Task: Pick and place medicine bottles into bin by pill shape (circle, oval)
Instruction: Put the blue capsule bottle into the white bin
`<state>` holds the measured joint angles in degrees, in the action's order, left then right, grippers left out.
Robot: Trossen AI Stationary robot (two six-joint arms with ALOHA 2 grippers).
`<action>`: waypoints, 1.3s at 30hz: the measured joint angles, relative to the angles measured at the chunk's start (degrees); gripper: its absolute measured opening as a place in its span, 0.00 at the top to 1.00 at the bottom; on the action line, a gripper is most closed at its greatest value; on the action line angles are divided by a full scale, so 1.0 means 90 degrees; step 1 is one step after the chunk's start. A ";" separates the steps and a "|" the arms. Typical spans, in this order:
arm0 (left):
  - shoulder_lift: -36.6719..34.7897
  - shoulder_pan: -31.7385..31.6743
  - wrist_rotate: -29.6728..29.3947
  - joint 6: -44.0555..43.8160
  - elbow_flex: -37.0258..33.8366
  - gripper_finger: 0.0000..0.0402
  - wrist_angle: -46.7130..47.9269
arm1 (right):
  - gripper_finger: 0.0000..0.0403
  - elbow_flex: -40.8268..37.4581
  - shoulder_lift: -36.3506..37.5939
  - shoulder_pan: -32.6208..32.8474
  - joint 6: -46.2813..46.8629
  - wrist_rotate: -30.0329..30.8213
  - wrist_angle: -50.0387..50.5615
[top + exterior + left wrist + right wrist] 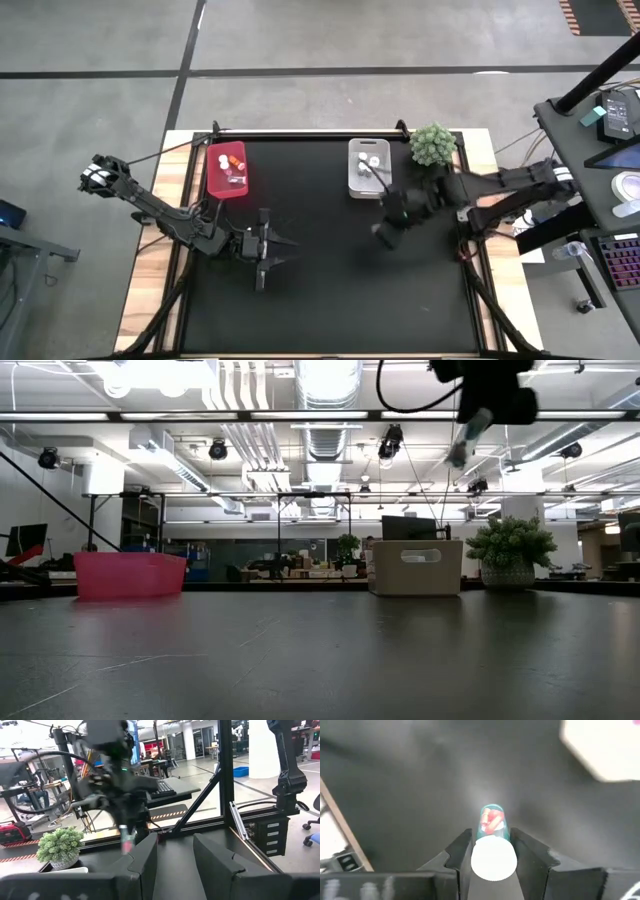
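My right gripper (491,834) is shut on a tiny medicine bottle (492,822) with a white cap and a greenish clear body holding red-orange pills. It is high above the table's middle right (385,232), in front of the grey bin (368,167). In the low view the bottle (461,444) hangs under the gripper (480,405). My left gripper (285,247) is open and empty, low over the table's left half, in front of the pink bin (227,168). Both bins hold a few bottles. My right gripper pinches the bottle between its two fingers (463,851), on the sides of the white cap (492,857). The fingers slant downward and lie along the bottle. The cap is toward the wrist, and the body (492,820) sticks out past the fingertips. The bottle is lifted clear of the table.
A green spiky plant ball (433,143) in a pot stands at the far right corner, beside the grey bin. The black mat (330,290) stretches toward the near edge. Metal frame posts (222,770) stand at the table's edges.
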<state>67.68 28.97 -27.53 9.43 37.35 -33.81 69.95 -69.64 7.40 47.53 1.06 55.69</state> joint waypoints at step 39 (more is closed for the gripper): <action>0.0000 0.0000 -0.0002 0.0037 -0.0025 0.72 0.0052 | 0.72 0.2311 -0.3562 -0.4048 -0.5339 -0.0003 0.1858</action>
<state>67.68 28.97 -27.55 9.76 37.12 -33.34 90.75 -101.70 -29.04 -0.52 1.04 72.41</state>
